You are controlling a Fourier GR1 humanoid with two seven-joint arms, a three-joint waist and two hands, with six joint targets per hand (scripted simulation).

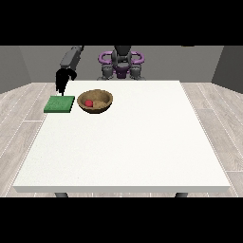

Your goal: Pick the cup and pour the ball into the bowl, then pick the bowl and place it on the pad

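1. Front view takes in the large white rectangular table [142,152], which carries everything and fills most of the scene; the robot sits small behind its far edge.
2. Next in size is the round brown wooden bowl [96,101], resting on the table near the far-left part of the view, just beside the pad but not on it. That suggests the placing step is not yet done.
3. Flat green square pad [60,104] lies on the table to the view's left of the bowl, near the table's left edge, with nothing on it; it waits as the bowl's destination.
4. Black hand at the view's left [62,79] hangs above the pad's far edge, holding nothing I can see. Whether its fingers are apart or together I cannot tell. No hand shows at the view's right.
5. Small red ball [88,102] sits inside the bowl, so the pouring looks finished. No cup is visible.
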